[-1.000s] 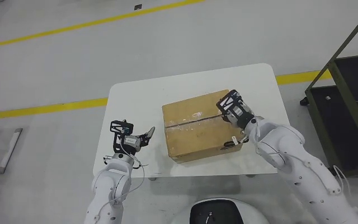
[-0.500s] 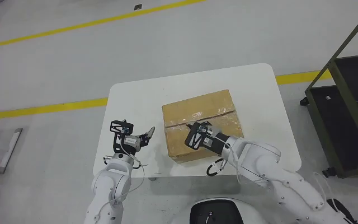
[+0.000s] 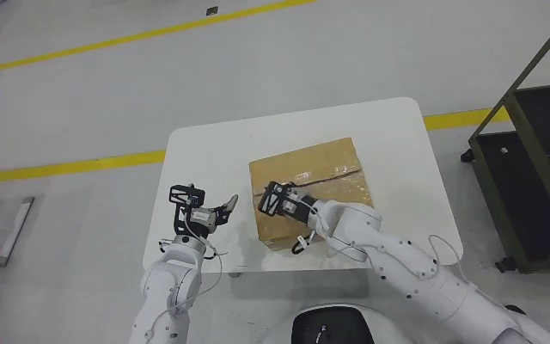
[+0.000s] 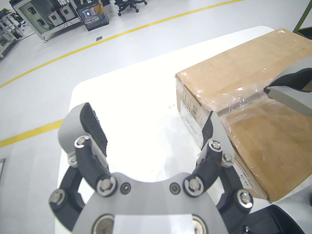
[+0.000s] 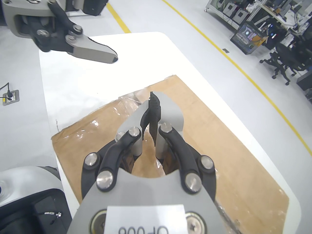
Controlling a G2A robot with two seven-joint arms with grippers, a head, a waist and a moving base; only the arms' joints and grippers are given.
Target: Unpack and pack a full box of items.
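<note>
the box [image 4: 243, 74] is cut off at the left wrist view's edge, its contents hidden.

The brown rectangular cardboard box [image 3: 331, 168] sits on the white rounded counter [image 3: 215, 150], around its middle, with one long side facing me. My left claw [image 4: 148, 113] hangs over the counter's left part, just beside the box's left end and apart from it, fingers spread. My right claw [image 5: 153, 103] is over the box top near that same left end, above the taped seam, fingers pressed together; I cannot tell if it touches. On the floor a yellow painted line [image 3: 86, 163] passes behind the counter, and a dark metal rack [image 3: 516, 155] stands right of it.
</note>
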